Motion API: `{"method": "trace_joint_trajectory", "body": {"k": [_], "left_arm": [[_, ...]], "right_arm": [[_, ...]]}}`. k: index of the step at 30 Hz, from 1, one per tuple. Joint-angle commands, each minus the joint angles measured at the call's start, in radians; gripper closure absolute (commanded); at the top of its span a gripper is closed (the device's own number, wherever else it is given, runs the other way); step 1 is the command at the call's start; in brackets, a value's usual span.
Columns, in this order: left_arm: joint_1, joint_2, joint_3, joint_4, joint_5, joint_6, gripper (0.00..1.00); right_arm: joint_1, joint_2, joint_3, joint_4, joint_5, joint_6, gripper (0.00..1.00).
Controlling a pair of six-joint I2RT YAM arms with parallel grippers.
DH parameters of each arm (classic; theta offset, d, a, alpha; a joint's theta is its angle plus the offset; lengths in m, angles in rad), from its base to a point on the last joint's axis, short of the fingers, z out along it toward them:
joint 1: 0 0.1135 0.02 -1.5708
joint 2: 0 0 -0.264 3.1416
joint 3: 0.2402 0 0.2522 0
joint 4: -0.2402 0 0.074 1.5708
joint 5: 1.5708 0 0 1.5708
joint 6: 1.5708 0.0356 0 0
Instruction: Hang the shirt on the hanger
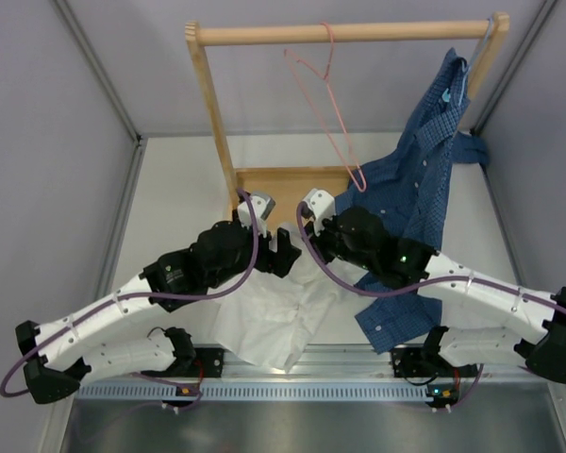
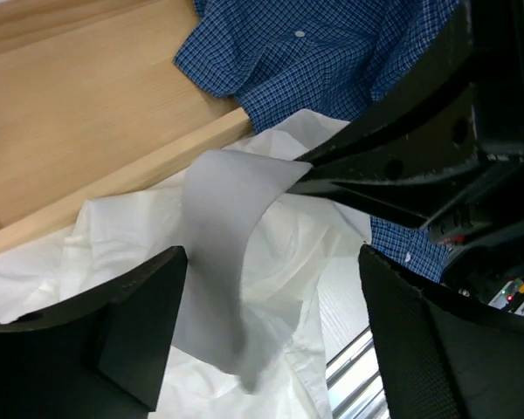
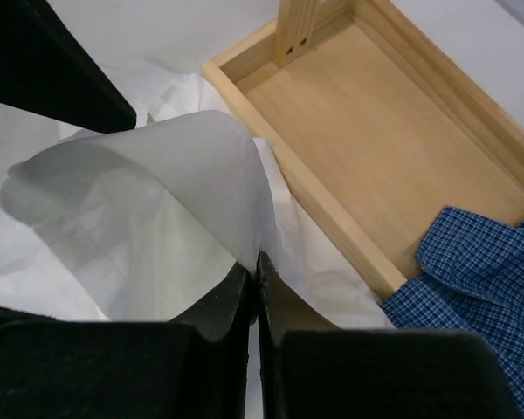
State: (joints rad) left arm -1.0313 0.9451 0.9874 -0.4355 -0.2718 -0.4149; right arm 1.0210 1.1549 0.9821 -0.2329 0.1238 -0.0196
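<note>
The shirt (image 1: pixel 275 326) lies crumpled on the table (image 1: pixel 179 189), just in front of the rack's wooden base tray (image 3: pixel 375 166). Its far edge bunches against the tray's near wall, and its near edge reaches almost to the arm mounts.

Both arms lean in over it and meet at the middle. The right gripper (image 3: pixel 255 272) has its two fingers pressed together on a fold of the white cloth, which rises from the pinch and curls over like a stiff flap. The left gripper (image 2: pixel 271 262) is spread wide, one dark finger on each side of that lifted fold. From its own camera the pads seem not to touch the cloth, though I can't be sure at the left one.

From above, the dark fingers are partly visible, but the pinch is hard to see; the wrist views show the grip better.

The hanger (image 1: pixel 321 104) is well apart from the shirt. It hangs by its hook on the wooden rod (image 1: pixel 340 34) of the rack, bare and tilted. A blue checked shirt (image 1: pixel 420 189) hangs at the rod's right end. Its tail drapes down past the tray and lies on the table, touching the white cloth.
</note>
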Motion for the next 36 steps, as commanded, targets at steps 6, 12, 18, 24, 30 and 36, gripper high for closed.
{"method": "trace_joint_trajectory", "body": {"k": [6, 12, 18, 24, 30, 36], "left_arm": [[-0.003, 0.006, 0.011, 0.023, 0.054, 0.074, 0.25], [-0.075, 0.041, -0.009, 0.029, -0.120, 0.113, 0.41], [-0.078, 0.090, -0.032, 0.056, -0.234, 0.110, 0.40], [-0.079, 0.118, -0.049, 0.066, -0.313, 0.102, 0.73], [-0.079, 0.083, -0.035, 0.072, -0.258, 0.099, 1.00], [-0.079, 0.003, -0.030, 0.067, -0.178, 0.074, 1.00]], "right_arm": [[0.011, -0.011, 0.158, -0.137, 0.119, 0.010, 1.00], [0.004, 0.009, 0.178, -0.189, 0.103, 0.050, 1.00], [0.004, 0.008, 0.198, -0.210, 0.022, 0.056, 1.00], [0.002, -0.018, 0.198, -0.226, 0.008, 0.066, 1.00], [-0.002, -0.058, 0.187, -0.226, 0.005, 0.090, 0.66], [-0.002, -0.150, 0.286, -0.299, 0.002, 0.101, 0.29]]}}
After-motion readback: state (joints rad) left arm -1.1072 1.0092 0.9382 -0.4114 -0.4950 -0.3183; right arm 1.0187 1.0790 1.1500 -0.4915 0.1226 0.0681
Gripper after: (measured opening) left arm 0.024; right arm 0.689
